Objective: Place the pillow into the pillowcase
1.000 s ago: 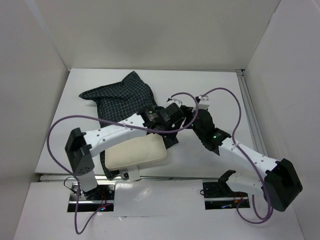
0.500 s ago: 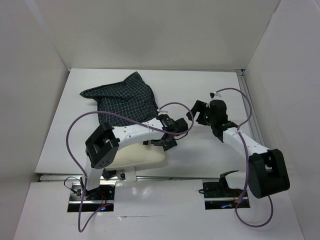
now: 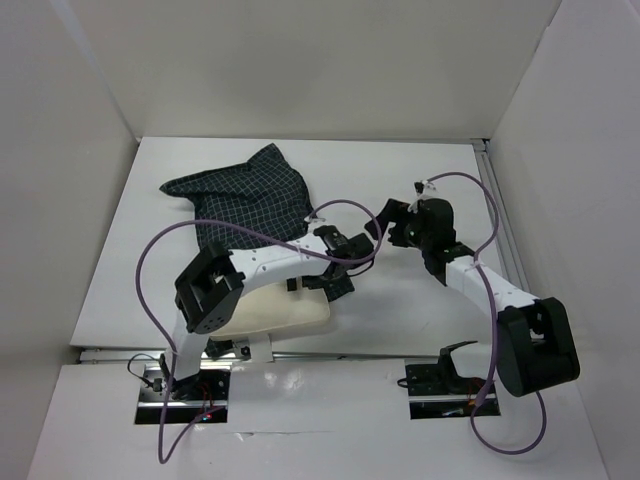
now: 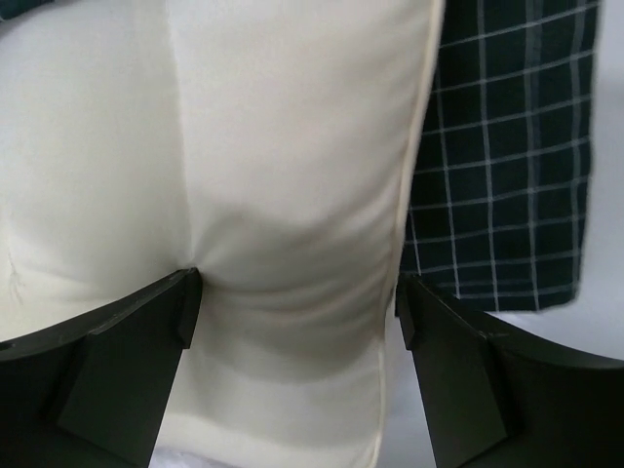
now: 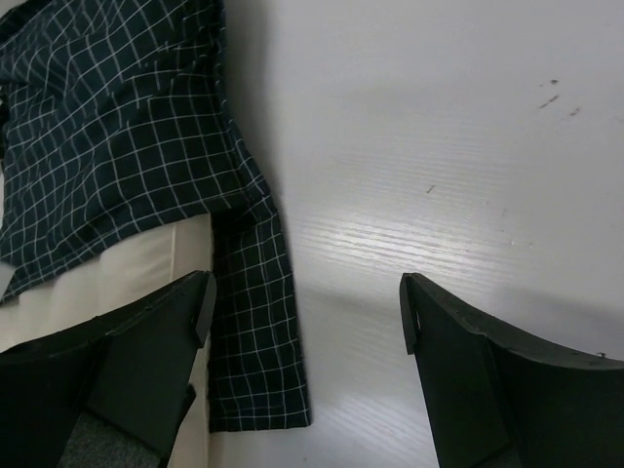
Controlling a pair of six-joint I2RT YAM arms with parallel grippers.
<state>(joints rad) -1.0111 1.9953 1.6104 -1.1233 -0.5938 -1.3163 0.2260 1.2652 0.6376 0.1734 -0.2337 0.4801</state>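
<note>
The cream pillow (image 3: 270,312) lies at the table's near left edge, its far end under the left arm. My left gripper (image 3: 315,285) is down on its right end. In the left wrist view the pillow (image 4: 292,146) fills the space between the wide open jaws of the left gripper (image 4: 297,302); the left finger dents it and the right finger stands just off its seam. The dark checked pillowcase (image 3: 245,200) lies crumpled behind, one flap (image 4: 507,195) beside the pillow. My right gripper (image 3: 380,225) hangs open over bare table (image 5: 307,302), beside the pillowcase's edge (image 5: 253,322).
White walls enclose the table on three sides. A metal rail (image 3: 500,230) runs along the right edge. Purple cables (image 3: 160,250) loop over both arms. The table's front edge (image 3: 400,352) runs just behind the arm bases.
The left arm has folded and dropped onto the pillow's right end. The right gripper has shifted only slightly, still beside the pillowcase. Little has moved in the last half second.
</note>
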